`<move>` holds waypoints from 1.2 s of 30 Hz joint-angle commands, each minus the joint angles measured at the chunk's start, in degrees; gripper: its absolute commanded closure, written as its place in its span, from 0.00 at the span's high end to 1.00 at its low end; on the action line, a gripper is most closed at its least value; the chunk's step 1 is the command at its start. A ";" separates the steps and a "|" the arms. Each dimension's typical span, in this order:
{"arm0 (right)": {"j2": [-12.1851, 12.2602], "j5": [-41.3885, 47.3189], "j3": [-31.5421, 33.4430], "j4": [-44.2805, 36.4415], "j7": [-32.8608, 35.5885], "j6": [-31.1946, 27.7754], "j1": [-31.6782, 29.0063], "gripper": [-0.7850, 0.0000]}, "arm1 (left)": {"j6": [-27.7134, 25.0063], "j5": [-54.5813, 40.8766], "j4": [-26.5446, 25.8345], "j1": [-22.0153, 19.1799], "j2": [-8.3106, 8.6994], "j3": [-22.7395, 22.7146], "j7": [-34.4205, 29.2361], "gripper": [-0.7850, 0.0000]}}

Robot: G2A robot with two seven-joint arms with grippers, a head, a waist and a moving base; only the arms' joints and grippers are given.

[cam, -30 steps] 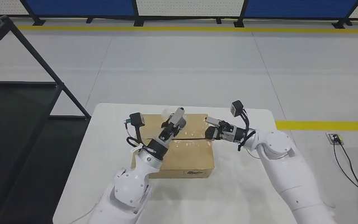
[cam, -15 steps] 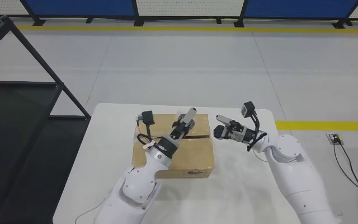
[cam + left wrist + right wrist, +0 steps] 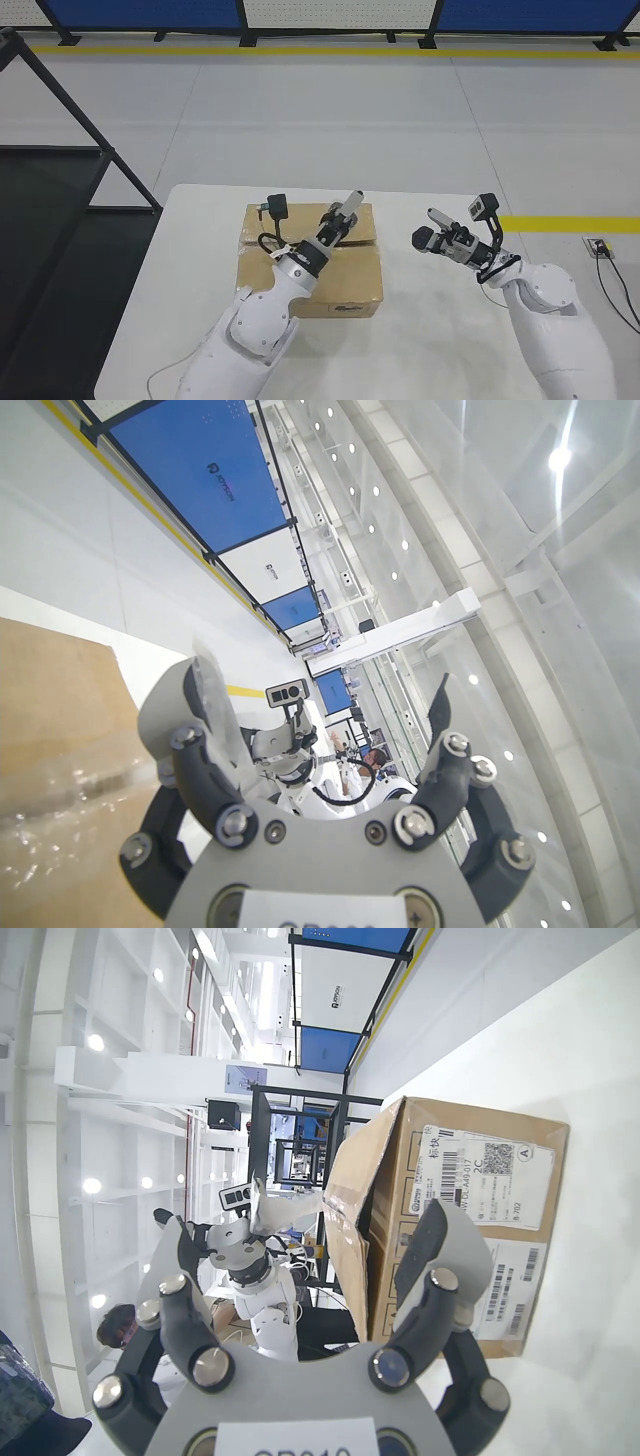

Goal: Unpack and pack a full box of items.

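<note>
Cardboard box (image 3: 310,262): sits mid-surface (image 3: 430,330), flaps down.
Left gripper (image 3: 345,207): jaws wide over its far edge, clear tape (image 3: 215,700) stuck to one; we judge it is unsealing.
Right gripper (image 3: 424,228): jaws wide, empty, beside the box.

brown cardboard box (image 3: 360,278) bearing white labels (image 3: 480,1178) with black barcodes, on a plain white table (image 3: 430,330).
</note>
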 commanded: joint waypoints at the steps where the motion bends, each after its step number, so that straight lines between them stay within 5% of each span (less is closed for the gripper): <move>1: 0.19 0.16 0.43 -0.55 0.05 0.07 -0.69 1.00 | 0.15 0.16 0.72 -0.42 -0.26 0.60 0.00 1.00; 25: 1.24 2.45 0.39 -0.17 1.56 -2.47 -1.93 1.00 | 0.19 0.82 6.50 -4.21 -3.26 3.67 0.91 1.00; 31: 1.24 4.16 -0.99 -1.59 5.39 -3.46 -0.13 1.00 | -0.29 0.67 -3.27 0.50 -1.73 -4.95 -0.72 1.00; 36: 0.91 5.07 -4.48 -2.26 10.28 -0.40 3.78 1.00 | 1.48 -0.04 -13.18 8.83 0.72 -18.92 -7.06 1.00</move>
